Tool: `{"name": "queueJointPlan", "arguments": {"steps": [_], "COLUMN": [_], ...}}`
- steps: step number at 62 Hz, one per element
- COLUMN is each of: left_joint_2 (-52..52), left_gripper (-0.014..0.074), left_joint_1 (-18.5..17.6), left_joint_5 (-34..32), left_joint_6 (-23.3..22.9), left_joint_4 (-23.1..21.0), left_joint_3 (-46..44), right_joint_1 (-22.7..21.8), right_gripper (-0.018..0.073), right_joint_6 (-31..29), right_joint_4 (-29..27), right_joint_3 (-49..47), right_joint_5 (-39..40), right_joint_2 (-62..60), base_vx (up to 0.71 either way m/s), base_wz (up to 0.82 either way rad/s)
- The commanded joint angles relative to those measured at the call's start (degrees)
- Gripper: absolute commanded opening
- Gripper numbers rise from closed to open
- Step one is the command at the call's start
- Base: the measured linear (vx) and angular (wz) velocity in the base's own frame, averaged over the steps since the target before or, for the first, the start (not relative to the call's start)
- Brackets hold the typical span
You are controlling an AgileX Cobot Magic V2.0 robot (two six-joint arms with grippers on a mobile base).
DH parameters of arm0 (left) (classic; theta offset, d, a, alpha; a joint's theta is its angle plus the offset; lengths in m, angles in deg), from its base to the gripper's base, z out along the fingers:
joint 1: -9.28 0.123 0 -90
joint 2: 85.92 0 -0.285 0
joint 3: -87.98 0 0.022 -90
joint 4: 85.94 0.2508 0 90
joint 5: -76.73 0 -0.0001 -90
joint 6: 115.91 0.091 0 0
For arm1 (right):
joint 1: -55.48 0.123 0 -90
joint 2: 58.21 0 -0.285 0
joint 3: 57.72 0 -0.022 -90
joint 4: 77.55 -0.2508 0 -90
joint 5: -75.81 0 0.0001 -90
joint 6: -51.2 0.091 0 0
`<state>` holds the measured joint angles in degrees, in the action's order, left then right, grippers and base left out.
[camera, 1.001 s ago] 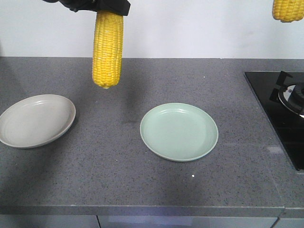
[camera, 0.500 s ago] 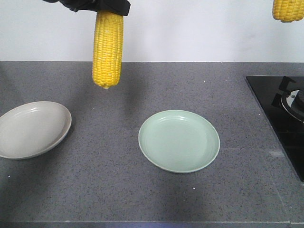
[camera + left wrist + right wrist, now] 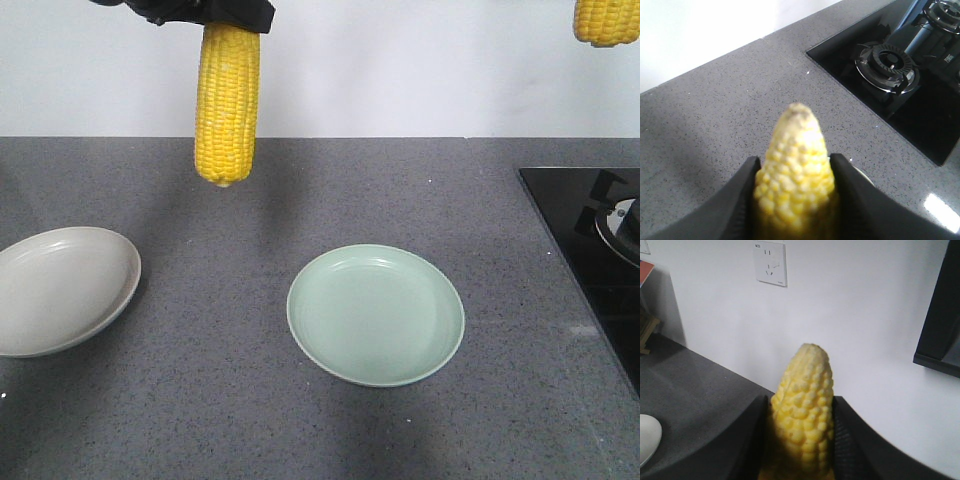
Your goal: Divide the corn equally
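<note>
In the front view, a bright yellow cob (image 3: pixel 227 100) hangs point-down from a black gripper (image 3: pixel 215 14) at the top left, high above the speckled grey counter (image 3: pixel 300 200), while only the blunt tip of a second cob (image 3: pixel 606 22) pokes in at the top right corner, its holder out of frame. Which arm holds which cob cannot be told from this view. The wrist views fill that gap: the left gripper (image 3: pixel 795 172) has its smooth black fingers (image 3: pixel 847 172) clamped on the sides of a cob (image 3: pixel 796 170), whose pale, rough tip points toward a glossy black hob (image 3: pixel 900 75) with ringed burners; the right gripper (image 3: pixel 800 412) is likewise closed around its cob (image 3: pixel 803 410), knobbly kernels tapering toward a white wall bearing a socket plate (image 3: pixel 770 263). Only the front view shows both plates on the stone-like counter: a round, smooth pale green plate (image 3: pixel 376 314) near the middle and a beige plate (image 3: pixel 62 290) well apart at the left edge.
</note>
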<state>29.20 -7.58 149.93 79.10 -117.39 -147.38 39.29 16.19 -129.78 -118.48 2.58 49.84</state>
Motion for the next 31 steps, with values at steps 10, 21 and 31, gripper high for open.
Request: {"name": "queueJointPlan", "arguments": {"steps": [10,21,31], "left_joint_2": [-2.9,-2.9,-2.9], "left_gripper": [-0.0006,-0.0006,-0.0006], "left_joint_1": [0.0,0.0,0.0], "left_joint_5": [-1.4,-1.4,-1.4], "left_joint_6": [-0.4,-0.4,-0.4], "left_joint_4": [-2.2,-2.2,-2.2], "left_joint_3": [-1.6,-1.6,-1.6], "right_joint_1": [-0.2,-0.2,-0.2], "right_gripper": [-0.0006,-0.0006,-0.0006], "right_joint_6": [-0.3,-0.3,-0.3], "right_joint_4": [-2.3,-2.3,-2.3], "right_joint_3": [-1.2,-1.2,-1.2], "right_joint_5": [-0.6,-0.6,-0.6], "right_joint_2": [-2.4,-2.4,-2.4], "base_vx": [0.04,0.04,0.03], "base_wz": [-0.01,-0.01,0.00]}}
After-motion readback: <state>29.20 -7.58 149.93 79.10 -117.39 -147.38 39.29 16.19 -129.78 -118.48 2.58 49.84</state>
